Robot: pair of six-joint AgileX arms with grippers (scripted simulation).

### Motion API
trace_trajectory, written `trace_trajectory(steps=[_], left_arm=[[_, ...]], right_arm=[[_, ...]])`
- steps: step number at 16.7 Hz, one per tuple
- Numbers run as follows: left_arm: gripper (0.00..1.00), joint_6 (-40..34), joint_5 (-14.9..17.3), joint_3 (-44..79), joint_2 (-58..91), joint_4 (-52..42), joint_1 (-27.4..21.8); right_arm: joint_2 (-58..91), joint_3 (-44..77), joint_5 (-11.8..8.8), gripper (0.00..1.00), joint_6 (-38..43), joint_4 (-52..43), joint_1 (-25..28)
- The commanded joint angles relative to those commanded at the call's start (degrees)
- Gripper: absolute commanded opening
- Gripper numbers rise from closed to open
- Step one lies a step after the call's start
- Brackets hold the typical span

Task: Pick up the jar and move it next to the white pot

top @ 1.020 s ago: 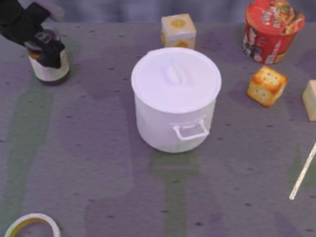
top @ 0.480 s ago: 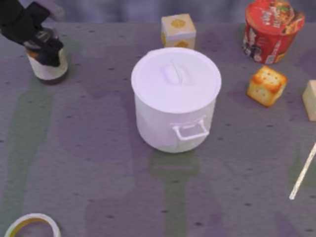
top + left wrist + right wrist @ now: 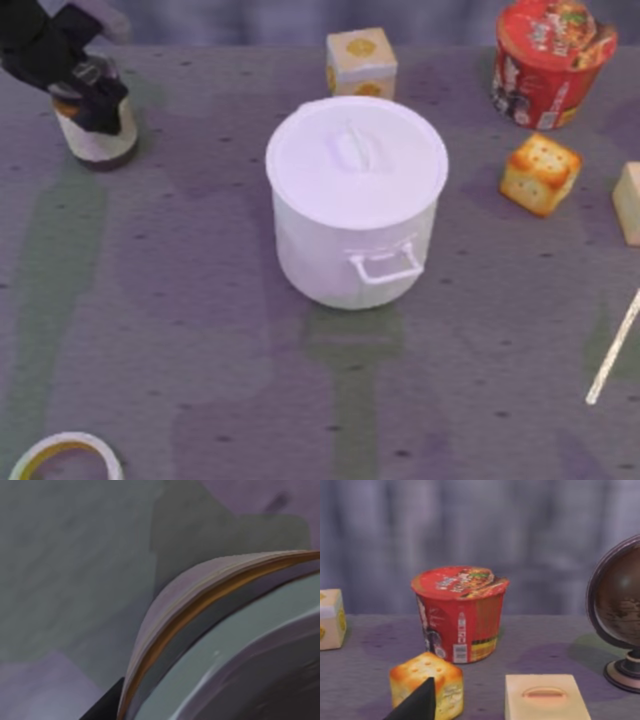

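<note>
In the top view's upper left, the left gripper (image 3: 88,92) covers the jar (image 3: 98,138); its grip cannot be judged. A loose hold could tip it, far from the white pot (image 3: 355,200).

Left tool (image 3: 88,92) and jar (image 3: 97,135) slightly farther toward the table's far-left corner.

A mottled grey-purple surface (image 3: 150,330) fills the top view, speckled with small dark flecks and crossed by broad greenish-grey shadow bands. Along its far edge hangs a blurred grey-blue backdrop (image 3: 480,535) with soft vertical folds, like a curtain. The light is even and dim.
</note>
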Motion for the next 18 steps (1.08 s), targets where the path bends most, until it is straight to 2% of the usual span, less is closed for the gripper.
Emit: trace_trajectory(steps=[8, 18], left_arm=[[0.0, -0.1, -0.1, -4.1, -4.1, 0.5, 0.6], [0.0, 0.5, -0.3, -35.1, -31.9, 2.9, 1.9]], right_arm=[[0.0, 0.0, 0.0, 1.0, 0.0, 0.0, 0.0], [0.0, 0.0, 0.0, 1.0, 0.0, 0.0, 0.0]])
